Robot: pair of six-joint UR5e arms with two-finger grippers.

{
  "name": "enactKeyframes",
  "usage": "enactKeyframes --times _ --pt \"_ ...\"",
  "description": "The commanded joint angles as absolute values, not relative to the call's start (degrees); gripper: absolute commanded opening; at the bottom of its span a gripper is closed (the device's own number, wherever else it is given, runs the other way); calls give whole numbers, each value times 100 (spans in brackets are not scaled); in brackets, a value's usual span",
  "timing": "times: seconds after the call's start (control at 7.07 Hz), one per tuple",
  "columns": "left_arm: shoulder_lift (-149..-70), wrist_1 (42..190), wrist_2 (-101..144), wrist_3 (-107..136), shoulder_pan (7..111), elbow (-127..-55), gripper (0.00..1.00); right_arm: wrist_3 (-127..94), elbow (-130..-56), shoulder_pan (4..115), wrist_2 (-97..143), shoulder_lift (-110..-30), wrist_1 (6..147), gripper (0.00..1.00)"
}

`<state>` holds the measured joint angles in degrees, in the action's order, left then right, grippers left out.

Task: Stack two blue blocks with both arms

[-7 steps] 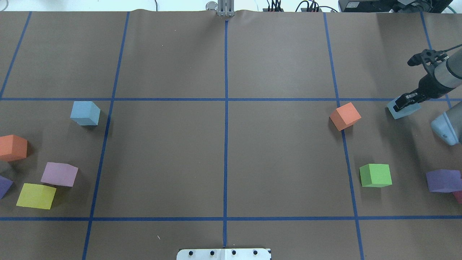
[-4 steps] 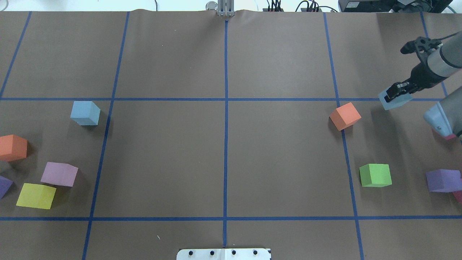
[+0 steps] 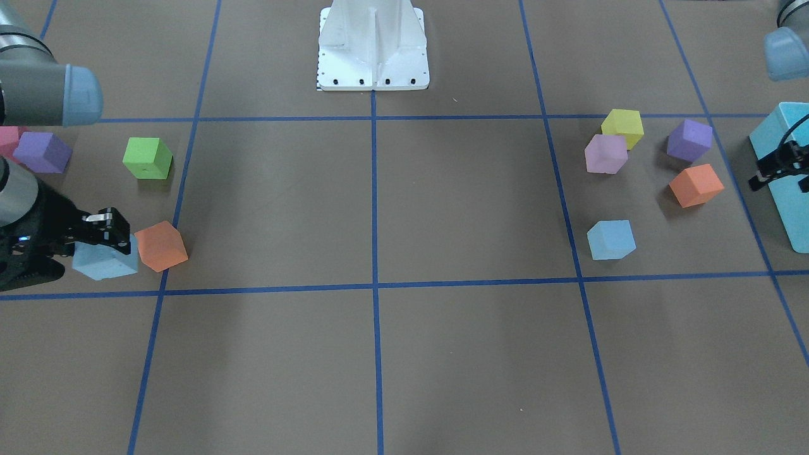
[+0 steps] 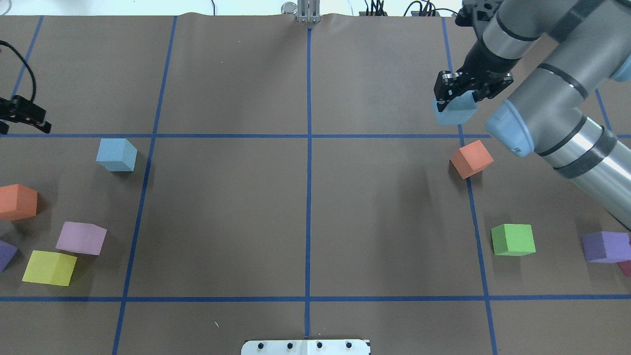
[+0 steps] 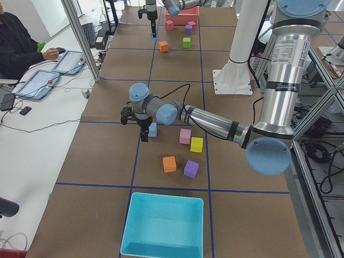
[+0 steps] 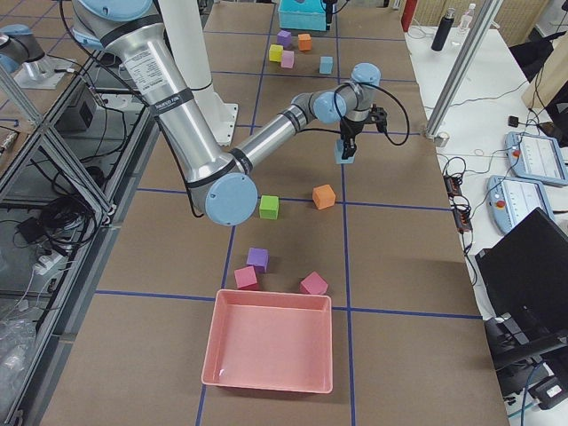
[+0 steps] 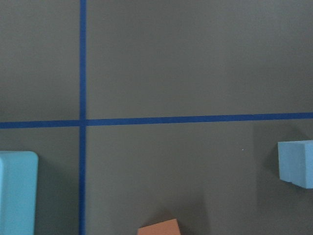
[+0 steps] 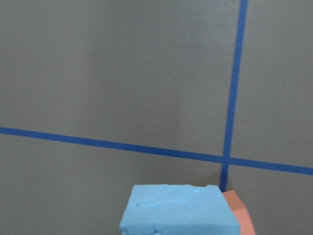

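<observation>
Right pincer [image 4: 462, 94]: pinching a blue foam cube [image 4: 456, 113] by opposite sides, apparently lifted, far right, just beyond the orange cube [image 4: 472, 158].
Left pincer [image 4: 22, 118]: far left edge; spread wide open.
Other blue cube [image 4: 117, 154]: on the tabletop [image 4: 305, 207], left, near that pincer.
Handling: probably light, squashy foam; grip gently across flat side faces, keeping the lower cube's top free.

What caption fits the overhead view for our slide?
Right gripper holds one blue block; the second blue block rests far across the table on the robot's left.
</observation>
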<state>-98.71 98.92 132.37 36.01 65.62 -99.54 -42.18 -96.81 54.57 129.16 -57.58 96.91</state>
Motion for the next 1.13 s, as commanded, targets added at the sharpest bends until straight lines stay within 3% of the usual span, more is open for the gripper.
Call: enactKeyframes --times 0.0,0.99 --pt "-10587 9932 12887 4506 5778 -9661 98 -5306 -9650 4696 12412 -5213 9694 56" --pt "-10696 11092 12498 4720 5432 -8561 98 -7004 -9589 2955 10831 -4843 9369 57"
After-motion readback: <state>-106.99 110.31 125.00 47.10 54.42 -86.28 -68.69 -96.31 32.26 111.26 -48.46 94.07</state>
